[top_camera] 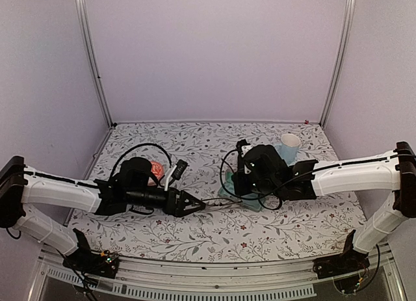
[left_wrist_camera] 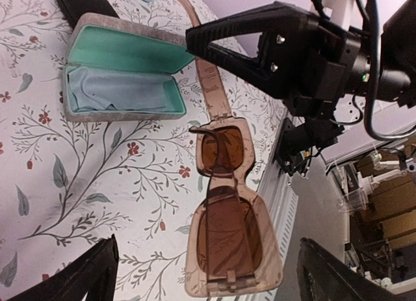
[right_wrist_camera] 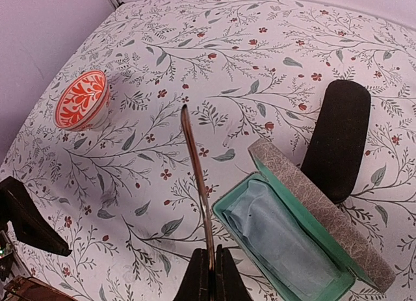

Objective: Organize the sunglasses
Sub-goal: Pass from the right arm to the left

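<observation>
- Right gripper point(right_wrist_camera: 209, 267), bottom centre, jaws pinching one temple of the pink-red sunglasses point(left_wrist_camera: 227, 203)
- Left gripper point(left_wrist_camera: 208, 255), jaws spread either side of the lenses
- Grey case point(left_wrist_camera: 123, 54) open, right of centre

No readable text, labels, brands, numbers or signs on anything in view.

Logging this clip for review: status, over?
Left pincer open, astride pink sunglasses. Right pincer shut on their temple. Grey case open, only cloth inside.
</observation>
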### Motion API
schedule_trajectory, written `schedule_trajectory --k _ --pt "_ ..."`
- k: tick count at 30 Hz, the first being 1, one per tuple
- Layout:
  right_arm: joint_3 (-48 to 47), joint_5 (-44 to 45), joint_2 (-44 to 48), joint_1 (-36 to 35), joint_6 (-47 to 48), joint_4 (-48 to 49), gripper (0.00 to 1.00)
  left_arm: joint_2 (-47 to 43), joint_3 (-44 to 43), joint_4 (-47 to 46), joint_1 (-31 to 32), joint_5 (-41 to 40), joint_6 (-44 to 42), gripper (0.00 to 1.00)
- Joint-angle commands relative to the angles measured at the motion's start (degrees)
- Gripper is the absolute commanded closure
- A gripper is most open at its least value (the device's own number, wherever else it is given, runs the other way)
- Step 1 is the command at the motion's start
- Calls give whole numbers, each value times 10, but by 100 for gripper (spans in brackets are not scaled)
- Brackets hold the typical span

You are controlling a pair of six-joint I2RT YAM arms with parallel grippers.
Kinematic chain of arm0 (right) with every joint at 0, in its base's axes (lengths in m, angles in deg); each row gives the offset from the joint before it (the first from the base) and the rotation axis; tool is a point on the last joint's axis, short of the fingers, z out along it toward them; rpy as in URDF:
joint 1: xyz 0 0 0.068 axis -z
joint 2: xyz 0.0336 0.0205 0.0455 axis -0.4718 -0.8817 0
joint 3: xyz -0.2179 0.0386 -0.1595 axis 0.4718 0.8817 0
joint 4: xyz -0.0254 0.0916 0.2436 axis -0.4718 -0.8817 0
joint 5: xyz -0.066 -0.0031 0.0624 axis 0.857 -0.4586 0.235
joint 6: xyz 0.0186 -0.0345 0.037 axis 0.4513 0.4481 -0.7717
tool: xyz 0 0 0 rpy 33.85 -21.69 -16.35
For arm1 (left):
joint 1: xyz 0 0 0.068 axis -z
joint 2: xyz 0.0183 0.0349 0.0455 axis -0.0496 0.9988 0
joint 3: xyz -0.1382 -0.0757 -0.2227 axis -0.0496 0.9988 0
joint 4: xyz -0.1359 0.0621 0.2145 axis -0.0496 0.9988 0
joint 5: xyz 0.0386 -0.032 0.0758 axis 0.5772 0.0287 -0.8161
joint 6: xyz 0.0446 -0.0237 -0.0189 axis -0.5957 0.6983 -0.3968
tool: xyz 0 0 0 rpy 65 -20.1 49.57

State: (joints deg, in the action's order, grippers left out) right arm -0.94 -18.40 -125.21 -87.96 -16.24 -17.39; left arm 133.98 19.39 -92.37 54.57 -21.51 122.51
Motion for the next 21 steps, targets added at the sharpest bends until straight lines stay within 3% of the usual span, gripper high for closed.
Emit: schedule_trajectory --k 1,7,21 --pt "4 49 14 -11 -27 8 100 26 -2 -62 -5 30 58 5" --pt "2 73 14 -20 -36 0 100 58 -18 -70 -7 49 70 22" --pt "3 75 7 -32 -43 5 100 72 -24 -90 -12 54 80 42"
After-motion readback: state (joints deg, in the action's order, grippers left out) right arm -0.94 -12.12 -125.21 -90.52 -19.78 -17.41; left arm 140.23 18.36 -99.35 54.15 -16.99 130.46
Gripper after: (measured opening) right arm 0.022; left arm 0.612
